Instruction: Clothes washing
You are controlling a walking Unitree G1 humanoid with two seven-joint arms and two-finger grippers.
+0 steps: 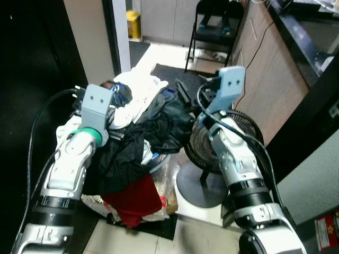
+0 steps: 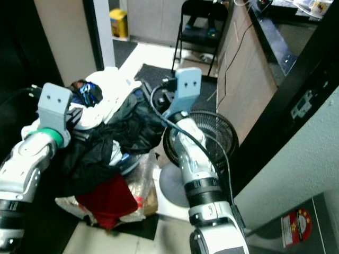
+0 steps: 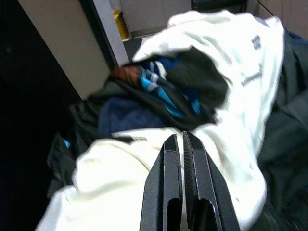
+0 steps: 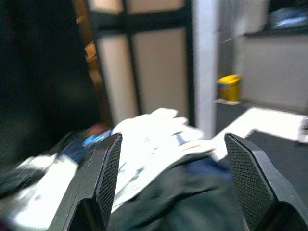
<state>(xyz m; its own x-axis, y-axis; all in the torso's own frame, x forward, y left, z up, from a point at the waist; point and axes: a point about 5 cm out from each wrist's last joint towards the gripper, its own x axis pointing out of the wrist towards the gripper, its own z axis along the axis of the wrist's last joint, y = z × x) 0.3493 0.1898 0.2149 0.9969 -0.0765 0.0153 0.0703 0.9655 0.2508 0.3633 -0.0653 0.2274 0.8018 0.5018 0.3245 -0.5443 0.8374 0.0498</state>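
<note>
Both arms are out over the laundry pile (image 1: 143, 132), a heap of clothes on the floor with the fan (image 1: 212, 143) just to its right. The left hand (image 3: 183, 144) is clenched, its two fingers (image 3: 169, 192) pressed together with nothing between them, tips resting on or just above a white garment (image 3: 240, 86) on the pile's left side. Whether they touch the cloth, I can't tell. Beyond the tips lies a dark piece with blue stripes (image 3: 168, 96).

The right hand (image 4: 173, 159) is released, fingers (image 4: 108, 178) spread wide, hovering over dark clothing (image 4: 192, 192) at the far right of the pile, pointing across toward the white cloth.

In the head views: black clothes (image 1: 122, 159) in the middle, a red item (image 1: 137, 198) at the near end, white at the far left. A black chair (image 1: 212, 26) and a yellow bin (image 1: 133, 24) stand well beyond.

Progress? Barely begun, by my read. Nothing is gripped, and the whole pile sits unsorted. No washer to be made out here. Left to do: grab a garment, lift it clear, carry it off, and repeat for the rest.
</note>
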